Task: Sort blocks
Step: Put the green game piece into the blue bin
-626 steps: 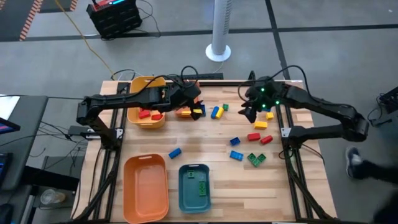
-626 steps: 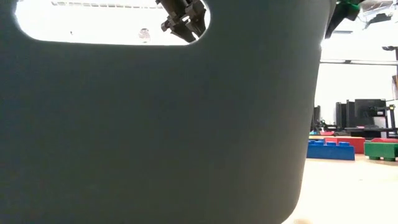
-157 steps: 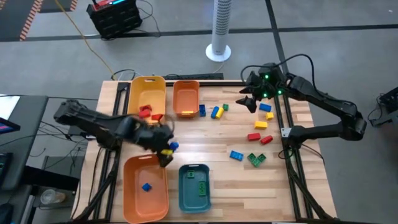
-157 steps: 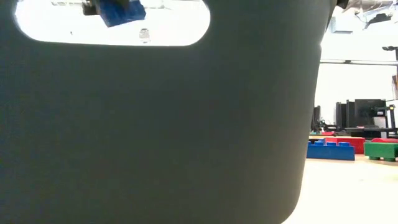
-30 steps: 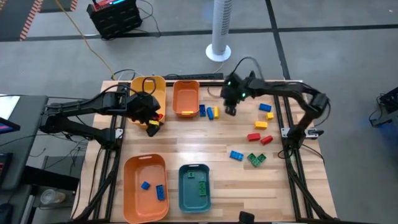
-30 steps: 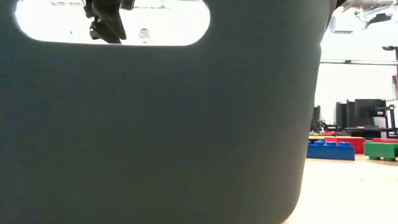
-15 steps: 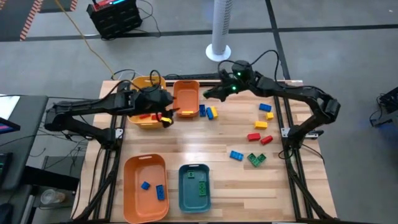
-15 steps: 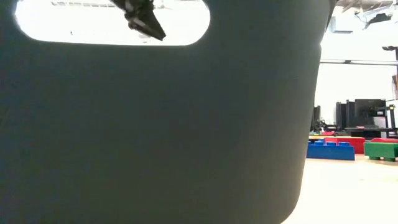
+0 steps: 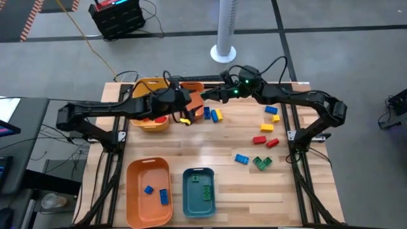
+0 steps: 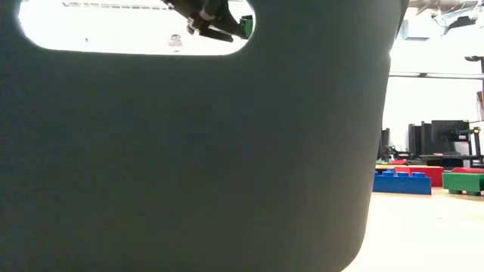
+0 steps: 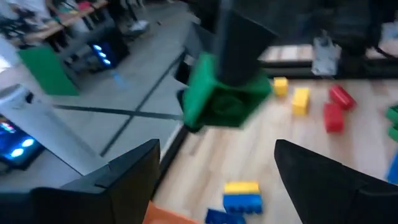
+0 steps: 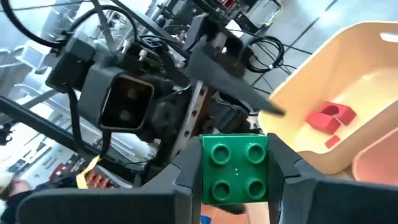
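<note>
Green block (image 12: 236, 172) in right pincer (image 12: 231, 177)

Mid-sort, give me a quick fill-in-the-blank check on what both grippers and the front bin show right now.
1. The right gripper is shut on a ___ block.
2. The left gripper faces that block with its fingers ___.
3. The front orange bin holds two ___ blocks.
Missing words: green; open; blue.
</note>
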